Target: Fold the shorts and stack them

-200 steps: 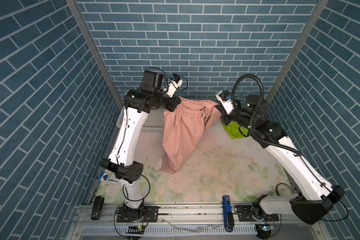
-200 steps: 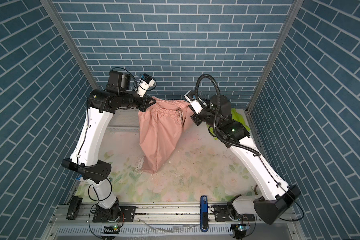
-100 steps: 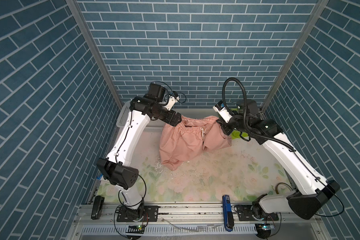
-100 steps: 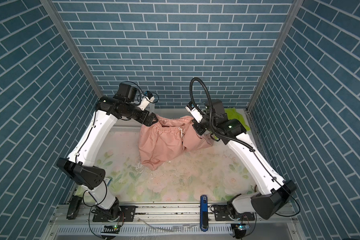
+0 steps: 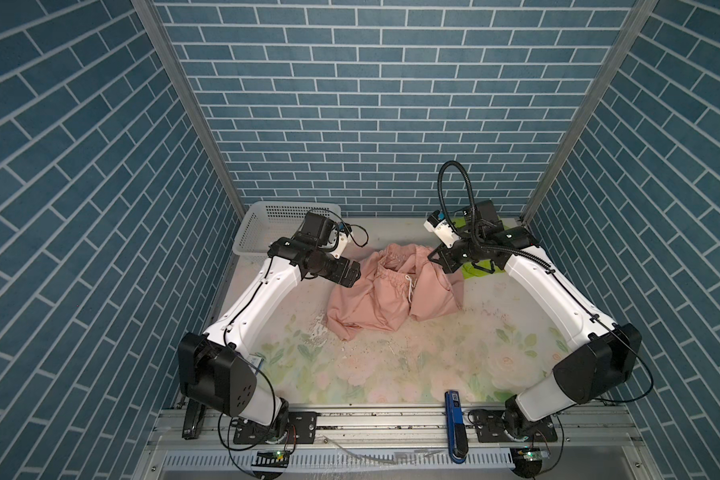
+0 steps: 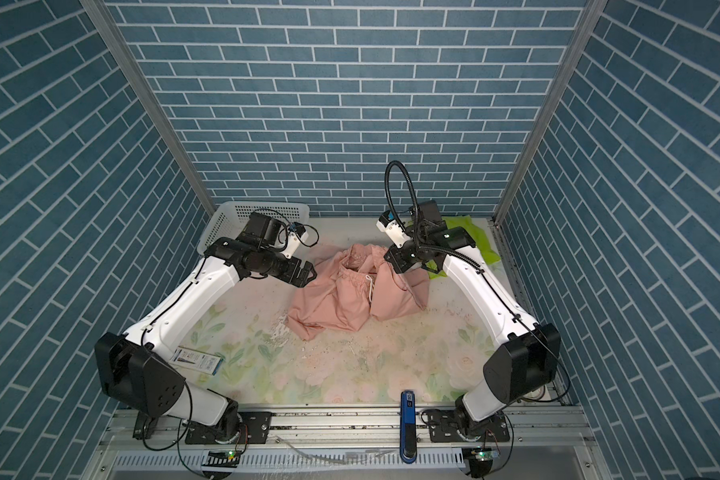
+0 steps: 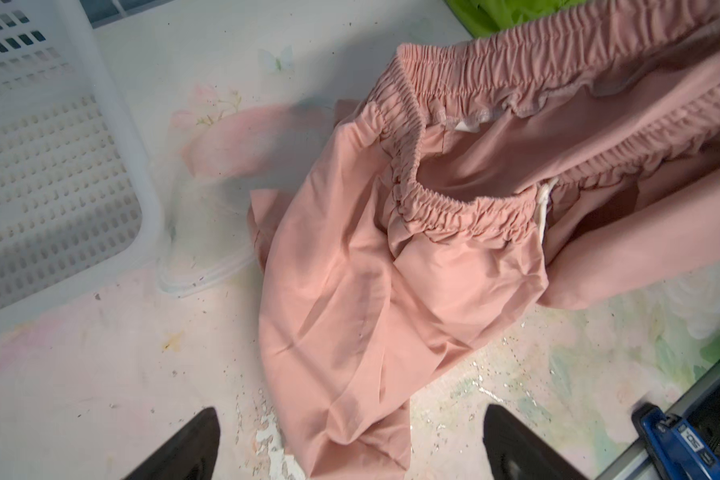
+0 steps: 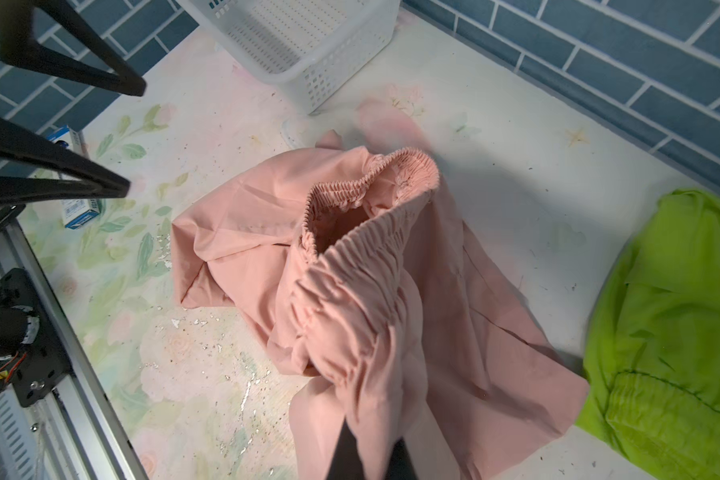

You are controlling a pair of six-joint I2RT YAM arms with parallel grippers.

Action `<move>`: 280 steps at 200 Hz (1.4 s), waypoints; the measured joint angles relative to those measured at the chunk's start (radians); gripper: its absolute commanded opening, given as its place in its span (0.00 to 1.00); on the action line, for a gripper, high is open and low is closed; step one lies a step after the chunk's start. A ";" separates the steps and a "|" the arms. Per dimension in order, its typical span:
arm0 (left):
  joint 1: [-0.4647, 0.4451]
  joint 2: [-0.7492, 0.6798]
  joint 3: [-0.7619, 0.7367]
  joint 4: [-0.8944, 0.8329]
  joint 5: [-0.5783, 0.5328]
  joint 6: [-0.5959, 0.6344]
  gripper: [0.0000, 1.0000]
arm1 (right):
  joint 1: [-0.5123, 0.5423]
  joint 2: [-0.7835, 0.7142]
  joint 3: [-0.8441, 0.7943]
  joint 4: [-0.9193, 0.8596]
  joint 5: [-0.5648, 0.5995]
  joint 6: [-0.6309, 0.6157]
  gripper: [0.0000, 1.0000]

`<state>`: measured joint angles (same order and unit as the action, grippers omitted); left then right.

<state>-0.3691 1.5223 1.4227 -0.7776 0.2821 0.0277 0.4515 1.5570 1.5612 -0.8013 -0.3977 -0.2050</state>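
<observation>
Right wrist view: right pincer pinches pink shorts.

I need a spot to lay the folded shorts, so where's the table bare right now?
The wide floral stretch of table between the pink shorts and the front rail is bare. The back is crowded: basket, pink shorts, green shorts.

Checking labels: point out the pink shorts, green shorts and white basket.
pink shorts (image 5: 366, 303): in a top view, flat leg fabric.
green shorts (image 8: 674, 316): right wrist view, crumpled middle.
white basket (image 5: 255, 232): in a top view, perforated wall.
</observation>
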 measured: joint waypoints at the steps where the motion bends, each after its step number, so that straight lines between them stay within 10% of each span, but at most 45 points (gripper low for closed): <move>1: 0.000 0.002 0.000 0.004 0.000 -0.002 1.00 | 0.000 0.000 -0.002 0.000 -0.003 0.000 0.00; 154: -0.139 0.540 0.443 0.131 0.023 -0.058 0.99 | 0.002 -0.168 -0.291 0.190 -0.097 0.044 0.00; 206: -0.163 0.673 0.589 0.018 -0.155 -0.033 0.60 | 0.002 -0.175 -0.334 0.235 -0.118 0.044 0.00; 253: -0.149 0.728 0.644 -0.031 -0.198 -0.024 0.00 | 0.002 -0.238 -0.385 0.253 -0.124 0.043 0.00; 280: -0.139 0.729 0.693 -0.067 -0.204 -0.018 0.00 | 0.002 -0.279 -0.427 0.263 -0.099 0.043 0.00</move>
<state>-0.5083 2.2509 2.1159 -0.8448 0.0776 0.0101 0.4538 1.2781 1.1343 -0.5381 -0.4965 -0.1623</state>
